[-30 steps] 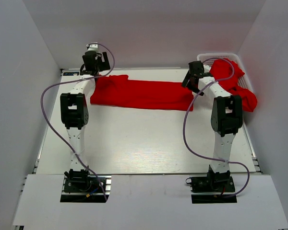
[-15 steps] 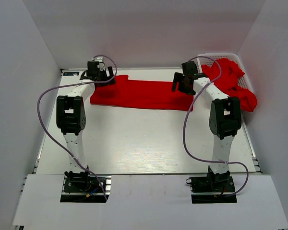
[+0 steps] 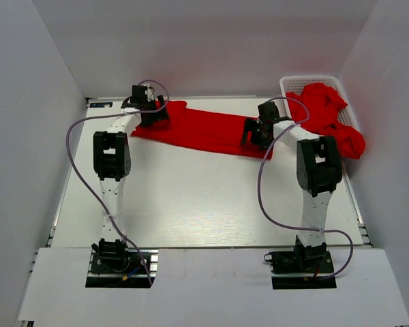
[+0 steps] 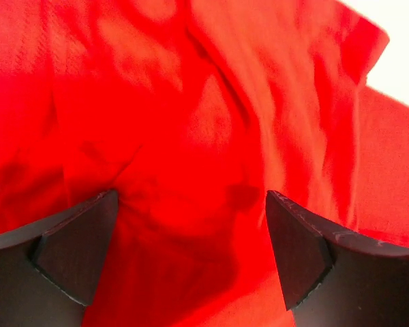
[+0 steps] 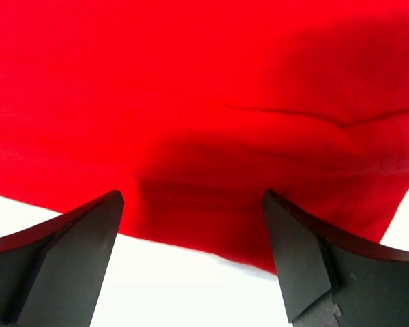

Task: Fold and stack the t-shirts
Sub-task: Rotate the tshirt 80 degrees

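Both arms have come down lower over the shirt since half a second ago, and the long strip that lay straight across now slants. The counter [image 3: 191, 197] is white, boxed in by plain white walls [image 3: 48, 102], with a white mesh basket [image 3: 286, 83] in its far right corner. The t-shirt [image 3: 204, 128] is bright red and folded to a long narrow band. It runs from just beside the basket out to the far left. A heap of t-shirts [image 3: 327, 112] fills the basket and spills over its rim. The left jaws, at the band's end away from the basket, stand wide apart over rumpled cloth, gripping nothing. The right jaws, at the end next to the basket, are spread just as wide, straddling the band's edge where white counter shows.
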### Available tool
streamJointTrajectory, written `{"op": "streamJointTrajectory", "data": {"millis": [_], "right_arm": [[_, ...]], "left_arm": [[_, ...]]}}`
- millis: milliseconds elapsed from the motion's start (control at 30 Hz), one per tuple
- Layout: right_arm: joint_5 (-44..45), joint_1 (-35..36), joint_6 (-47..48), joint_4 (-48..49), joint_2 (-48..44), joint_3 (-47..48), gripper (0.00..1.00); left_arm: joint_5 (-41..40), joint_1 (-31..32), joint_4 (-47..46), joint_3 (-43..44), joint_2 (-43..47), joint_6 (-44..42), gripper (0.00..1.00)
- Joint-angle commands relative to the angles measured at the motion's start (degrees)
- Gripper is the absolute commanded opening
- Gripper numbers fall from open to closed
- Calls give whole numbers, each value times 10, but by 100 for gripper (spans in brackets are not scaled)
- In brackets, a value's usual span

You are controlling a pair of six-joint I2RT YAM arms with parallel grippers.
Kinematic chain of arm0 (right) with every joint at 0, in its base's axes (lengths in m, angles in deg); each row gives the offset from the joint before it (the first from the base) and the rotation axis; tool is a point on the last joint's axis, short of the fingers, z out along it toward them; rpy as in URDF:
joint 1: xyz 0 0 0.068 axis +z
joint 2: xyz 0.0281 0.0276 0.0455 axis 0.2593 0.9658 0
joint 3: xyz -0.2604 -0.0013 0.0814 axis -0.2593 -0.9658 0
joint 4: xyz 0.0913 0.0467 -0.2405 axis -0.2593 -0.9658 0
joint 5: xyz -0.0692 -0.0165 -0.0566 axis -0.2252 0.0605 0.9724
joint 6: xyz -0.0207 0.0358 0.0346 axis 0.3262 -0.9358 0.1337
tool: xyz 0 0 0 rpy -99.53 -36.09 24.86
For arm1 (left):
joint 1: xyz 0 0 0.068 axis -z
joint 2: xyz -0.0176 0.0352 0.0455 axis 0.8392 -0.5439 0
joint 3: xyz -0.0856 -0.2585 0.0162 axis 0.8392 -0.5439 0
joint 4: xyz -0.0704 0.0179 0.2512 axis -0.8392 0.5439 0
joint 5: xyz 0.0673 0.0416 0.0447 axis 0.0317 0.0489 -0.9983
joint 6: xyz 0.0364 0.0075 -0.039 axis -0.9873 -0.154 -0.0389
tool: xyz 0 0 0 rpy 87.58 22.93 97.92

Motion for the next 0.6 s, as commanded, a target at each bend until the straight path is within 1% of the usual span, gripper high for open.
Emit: {"op": "streamJointTrajectory", "data": {"millis": [0, 33, 67, 100, 133, 167, 200, 233, 267, 300, 333, 367, 400, 433, 467, 500, 533, 567], "right_arm": [[-10, 20, 5, -40, -13, -86, 90], [-7, 29, 24, -43, -37, -121, 90], [-16, 53, 26, -42, -65, -164, 90], [-40, 63, 33, -42, -97, -185, 90], [-60, 74, 50, -45, -114, -206, 90], [-139, 110, 55, -47, -142, -257, 90], [-162, 126, 60, -52, -154, -268, 90], [-188, 145, 82, -73, -179, -274, 90], [-240, 210, 93, -83, -181, -269, 90], [-253, 233, 121, -98, -179, -259, 90], [-261, 270, 136, -126, -153, -231, 90], [-274, 289, 183, -141, -142, -208, 86], [-264, 319, 197, -152, -130, -195, 72], [-258, 340, 214, -163, -102, -164, 64], [-260, 345, 272, -176, -77, -134, 60], [-272, 358, 282, -162, -59, -126, 41], [-297, 363, 293, -158, -52, -104, 53], [-310, 367, 327, -160, -28, -78, 49]], "left_arm": [[-5, -2, 81, 90, -98, 12, 100], [4, -2, 81, 118, -118, 24, 100], [31, -2, 75, 144, -157, 32, 100], [46, -2, 55, 190, -174, 44, 100], [62, -2, 36, 206, -189, 75, 100], [98, -2, 11, 215, -200, 92, 100], [110, -2, -44, 215, -216, 113, 100], [127, 5, -73, 215, -224, 151, 100], [134, 5, -102, 215, -231, 167, 100], [134, 14, -144, 224, -250, 184, 100], [139, 19, -154, 239, -264, 199, 100], [139, 31, -162, 268, -275, 218, 100], [139, 36, -170, 274, -283, 227, 100], [139, 41, -198, 274, -283, 232, 100], [128, 47, -210, 258, -283, 242, 100], [117, 54, -210, 258, -283, 243, 100], [104, 54, -222, 258, -283, 249, 100], [98, 60, -222, 258, -283, 249, 100]]}}
